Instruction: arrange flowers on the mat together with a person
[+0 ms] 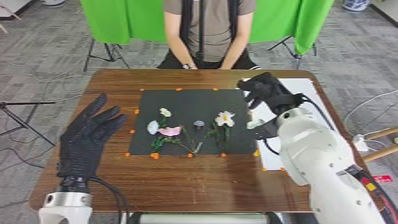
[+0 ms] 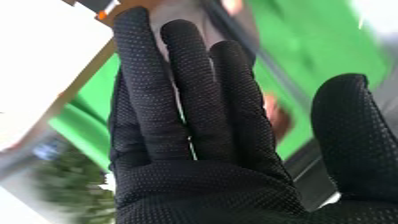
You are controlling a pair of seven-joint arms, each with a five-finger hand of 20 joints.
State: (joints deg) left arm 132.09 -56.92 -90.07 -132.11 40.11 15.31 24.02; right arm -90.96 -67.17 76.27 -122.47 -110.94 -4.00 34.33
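Note:
In the head view, the black mat (image 1: 178,102) lies mid-table with several flowers on it: a white flower (image 1: 225,118), a pink flower (image 1: 169,131), a small pale flower (image 1: 165,112), a white bloom (image 1: 153,127) and a dull purple one (image 1: 199,123). My right hand (image 1: 266,90) is above the mat's far right corner and the white sheet, its fingers extended. In the right wrist view that right hand (image 2: 209,150) has straight fingers and holds nothing. My left hand (image 1: 89,132) is left of the mat, open, fingers pointing away from me.
A white sheet (image 1: 300,88) lies on the table's right side, under my right arm. A small whitish item (image 1: 256,123) is beside my right wrist at the mat's right edge. Orange tape pieces (image 1: 155,155) line the mat. A green cloth (image 1: 124,20) hangs beyond the table.

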